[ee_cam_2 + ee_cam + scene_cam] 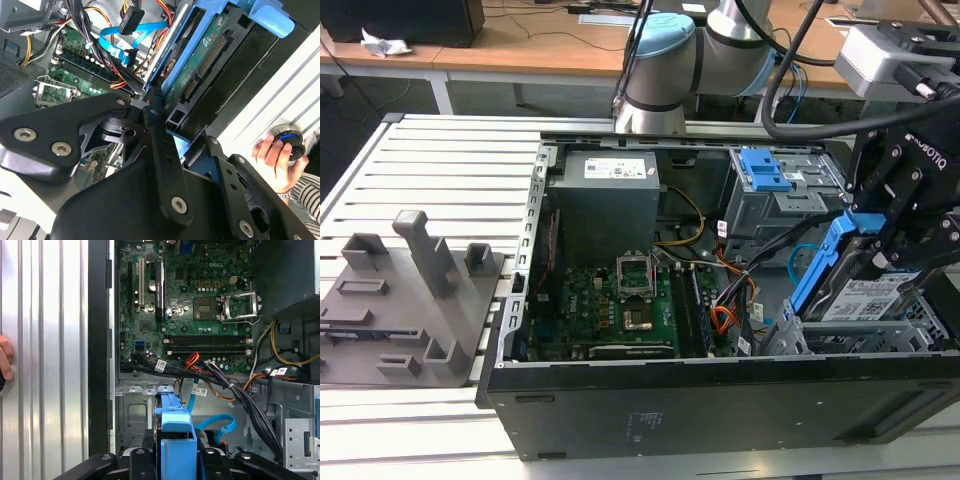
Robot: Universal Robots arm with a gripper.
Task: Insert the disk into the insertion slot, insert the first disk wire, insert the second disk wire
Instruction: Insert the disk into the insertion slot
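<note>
The gripper (876,240) is clenched on the disk (865,296) at its upper end. The disk stands tilted, lower end at the insertion slot (820,338), exterior view's right.

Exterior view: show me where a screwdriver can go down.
Free: bare slatted table on the exterior view's left, bordered by the grey fixture and the computer case. Crowded: the case's end on that view's right, where the hand holds the disk at the insertion slot, beside cables.
</note>
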